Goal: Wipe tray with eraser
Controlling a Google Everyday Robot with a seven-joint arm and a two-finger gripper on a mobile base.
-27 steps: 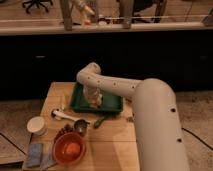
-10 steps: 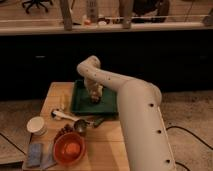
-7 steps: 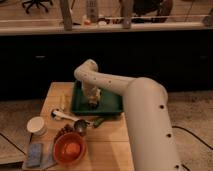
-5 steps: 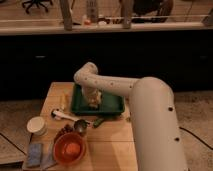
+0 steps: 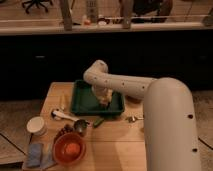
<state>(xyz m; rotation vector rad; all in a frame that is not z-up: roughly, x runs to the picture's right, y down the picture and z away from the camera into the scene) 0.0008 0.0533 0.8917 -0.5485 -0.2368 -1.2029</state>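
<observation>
Gripper (image 5: 102,94) sits low inside the green tray (image 5: 82,102), toward its right half. Pale eraser (image 5: 105,102) directly under it, on tray floor. Whether it is grasped cannot be told.

The tray (image 5: 81,102) sits toward the back of the table (image 5: 112,147), near the middle. The arm (image 5: 127,86) reaches in from the right. The gripper (image 5: 103,98) is down inside the tray, right of its centre, with the eraser (image 5: 105,103) at its tip. Just before the tray's front rim lie a spoon (image 5: 67,117) on the left and a fork (image 5: 131,119) on the right. A bowl (image 5: 69,148) stands at the front left. A cup (image 5: 36,125) is behind it to the left, and a pad (image 5: 35,154) is just beside it on the left.
</observation>
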